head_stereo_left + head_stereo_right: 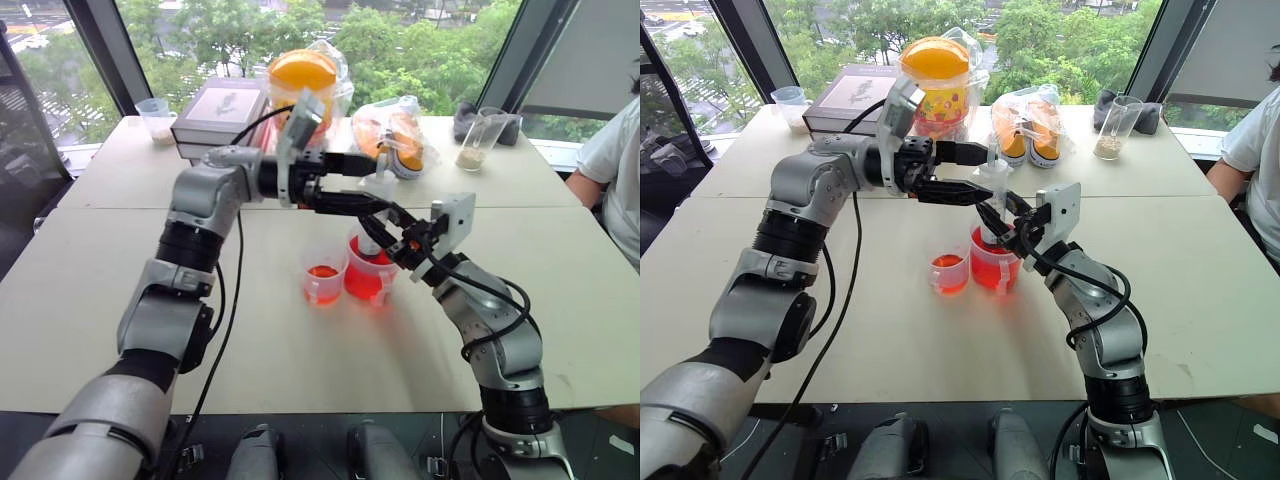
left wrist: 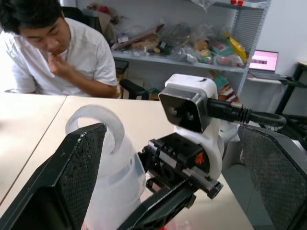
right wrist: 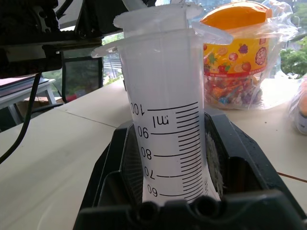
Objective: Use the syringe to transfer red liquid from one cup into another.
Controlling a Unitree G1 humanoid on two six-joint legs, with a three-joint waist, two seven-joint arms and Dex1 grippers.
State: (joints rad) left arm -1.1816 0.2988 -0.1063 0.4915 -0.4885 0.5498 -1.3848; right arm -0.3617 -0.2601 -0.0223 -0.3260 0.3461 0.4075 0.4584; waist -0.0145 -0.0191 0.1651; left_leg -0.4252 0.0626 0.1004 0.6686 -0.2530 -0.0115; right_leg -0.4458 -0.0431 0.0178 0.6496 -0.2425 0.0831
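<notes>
The syringe (image 3: 165,110) stands upright with its lower end inside the wider cup (image 1: 368,282), which holds red liquid (image 1: 366,285). My right gripper (image 1: 1015,228) is shut on the syringe barrel from the right. My left gripper (image 1: 378,188) reaches across from the left and is open. Its fingers (image 2: 76,182) stand on either side of the syringe's pale plunger top (image 2: 103,127) and are not closed on it. The smaller cup (image 1: 325,276) sits just left of the wider one, with a little red liquid in its bottom.
At the table's far side stand a stack of books (image 1: 220,110), an orange-lidded snack jar (image 1: 303,80), a plastic bag with orange items (image 1: 395,135), a glass with powder (image 1: 480,140) and a small cup (image 1: 155,118). A person (image 1: 615,160) sits at the right edge.
</notes>
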